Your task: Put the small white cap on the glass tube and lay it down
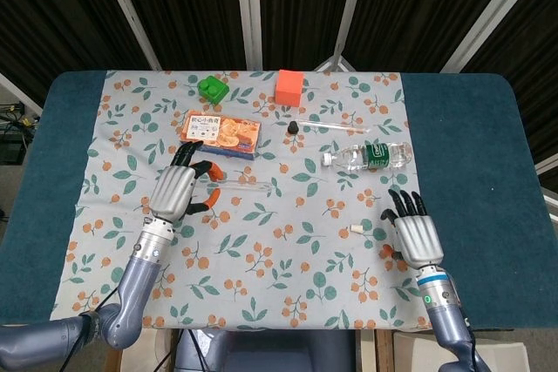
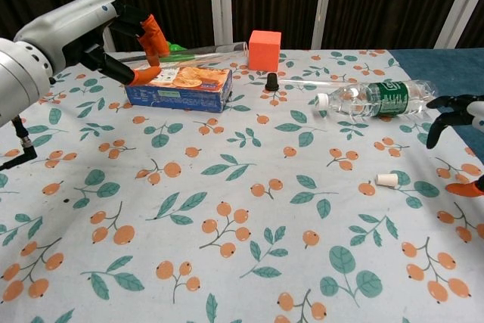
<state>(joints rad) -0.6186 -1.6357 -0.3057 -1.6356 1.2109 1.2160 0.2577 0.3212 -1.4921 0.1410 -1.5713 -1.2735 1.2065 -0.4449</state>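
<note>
While the small white cap (image 1: pixel 357 230) lies loose on the floral cloth (image 1: pixel 288 294) toward the table's right edge and in the near half, the right hand (image 1: pixel 417 234) sits just to its right with fingers spread and nothing in them; in the chest view the dark fingertips (image 2: pixel 439 120) and one orange tip hang at the picture's right border, the cap a short way inboard of them.

- Cap: short stub lying on its side, apart from every other object. It lies to the left of the right hand's fingers and well apart from the left hand, so the right hand is judged the nearer for picking it up.
- Left hand (image 1: pixel 177 191): toward the table's left edge, raised off the cloth. It holds the glass tube (image 1: pixel 244 183) pinched between orange-tipped fingers at one end.
- Glass tube: clear, held roughly level. Its long axis runs left to right, and the free end points toward the table's right side, that is, toward the cap's side. Whether that free end is the open mouth cannot be told.
- Beyond the tube: biscuit box (image 1: pixel 220 132), flat on the cloth.
- Right of centre, farther back: plastic water bottle (image 1: pixel 366 157) on its side, mouth pointing left.
- Past the bottle: a thin clear rod (image 1: pixel 324 119) and a small black stopper (image 1: pixel 293 127).
- Near the far edge: orange cube (image 1: pixel 289 87) and green block (image 1: pixel 212 88).

Judgement: capping turns on bringing the cap leftward onto the tube's free end, along the tube's own axis.
</note>
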